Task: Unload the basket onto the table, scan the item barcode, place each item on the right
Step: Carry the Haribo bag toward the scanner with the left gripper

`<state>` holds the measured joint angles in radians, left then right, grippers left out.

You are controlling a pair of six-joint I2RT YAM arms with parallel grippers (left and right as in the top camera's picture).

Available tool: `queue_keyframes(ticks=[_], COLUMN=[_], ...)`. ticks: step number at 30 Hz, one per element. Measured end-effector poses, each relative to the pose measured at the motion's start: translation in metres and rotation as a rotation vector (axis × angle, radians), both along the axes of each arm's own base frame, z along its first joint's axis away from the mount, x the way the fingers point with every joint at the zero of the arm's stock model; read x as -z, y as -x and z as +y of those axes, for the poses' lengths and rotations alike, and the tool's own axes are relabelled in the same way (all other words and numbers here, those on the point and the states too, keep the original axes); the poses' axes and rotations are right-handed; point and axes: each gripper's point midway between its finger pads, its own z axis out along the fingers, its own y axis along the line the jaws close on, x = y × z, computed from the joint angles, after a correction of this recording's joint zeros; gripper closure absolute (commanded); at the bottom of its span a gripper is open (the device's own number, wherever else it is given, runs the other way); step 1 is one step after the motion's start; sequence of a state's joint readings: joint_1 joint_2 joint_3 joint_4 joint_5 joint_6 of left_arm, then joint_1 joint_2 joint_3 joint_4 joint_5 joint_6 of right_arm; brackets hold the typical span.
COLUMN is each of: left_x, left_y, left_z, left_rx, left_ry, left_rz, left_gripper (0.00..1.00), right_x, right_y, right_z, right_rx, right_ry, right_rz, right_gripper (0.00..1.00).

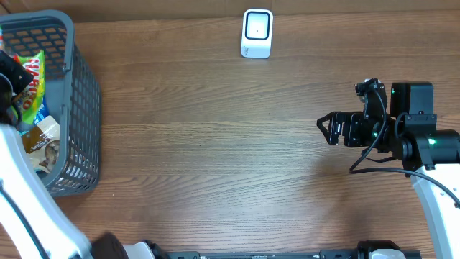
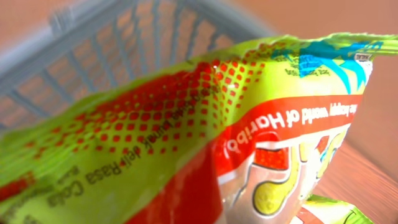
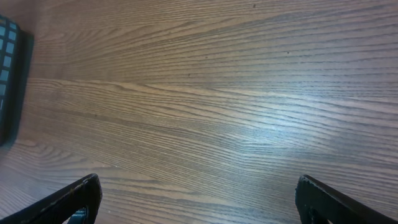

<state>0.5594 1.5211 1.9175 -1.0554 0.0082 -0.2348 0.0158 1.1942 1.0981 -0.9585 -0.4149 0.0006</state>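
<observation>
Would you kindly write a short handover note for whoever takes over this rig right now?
Left gripper: shut, up above the grey plastic mesh basket at the table's left edge, apparently clamped on the yellow-green and red Haribo sweet bag, which fills its wrist view.
Right gripper: open and empty, hovering over the bare wooden table on the right.
White barcode scanner: at the table's far edge, near the middle.
Done: bag gripped, it seems.
Left: carry the bag away from the basket and show its barcode to the scanner. A brown and white packet lies in the basket.
</observation>
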Motion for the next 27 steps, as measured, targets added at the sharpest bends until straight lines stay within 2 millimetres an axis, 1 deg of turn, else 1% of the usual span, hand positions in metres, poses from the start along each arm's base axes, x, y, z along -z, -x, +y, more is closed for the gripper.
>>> queue_keyframes(ticks=[2,3,4,6,9,10,12,14,16,19,20,22,27], left_x=[-0.016,-0.018,-0.017,-0.006,0.020,0.032,0.054,0.079,0.105,0.141,0.151,0.179,0.238], left_y=[0.004,0.002,-0.001,-0.010,-0.026,-0.031,-0.038,-0.046,-0.052,-0.062,-0.064,-0.070,-0.076], left_z=[-0.022,-0.037,-0.050,-0.083,-0.137,-0.158,-0.191,-0.224,-0.251,-0.279,-0.285,-0.299,-0.318], left_rx=[0.081,0.140,0.193,0.331,0.529,0.595,0.686,0.753,0.765,0.709,0.688,0.624,0.506], left_ry=[-0.037,-0.041,-0.037,-0.016,0.027,0.045,0.069,0.082,0.087,0.074,0.063,0.030,-0.084], left_rz=[-0.022,-0.019,-0.011,0.027,0.101,0.135,0.191,0.261,0.341,0.446,0.470,0.534,0.661], left_gripper=[0.96,0.96,0.96,0.96,0.96,0.96,0.96,0.96,0.96,0.96,0.96,0.96,0.96], right_x=[0.000,0.000,0.000,0.000,0.000,0.000,0.000,0.000,0.000,0.000,0.000,0.000,0.002], right_y=[0.000,0.000,0.000,0.000,0.000,0.000,0.000,0.000,0.000,0.000,0.000,0.000,0.003], right_z=[0.000,0.000,0.000,0.000,0.000,0.000,0.000,0.000,0.000,0.000,0.000,0.000,0.001], right_rx=[0.000,0.000,0.000,0.000,0.000,0.000,0.000,-0.001,-0.001,0.000,-0.001,0.000,-0.003], right_ry=[0.000,0.000,0.000,0.000,0.000,0.000,0.000,0.000,0.000,-0.001,0.000,-0.001,-0.003], right_rz=[-0.001,0.000,-0.001,0.000,-0.001,-0.001,-0.001,-0.001,0.000,0.000,-0.001,0.002,0.016], right_gripper=[0.00,0.00,0.00,0.00,0.00,0.00,0.00,0.00,0.00,0.00,0.00,0.00,0.00])
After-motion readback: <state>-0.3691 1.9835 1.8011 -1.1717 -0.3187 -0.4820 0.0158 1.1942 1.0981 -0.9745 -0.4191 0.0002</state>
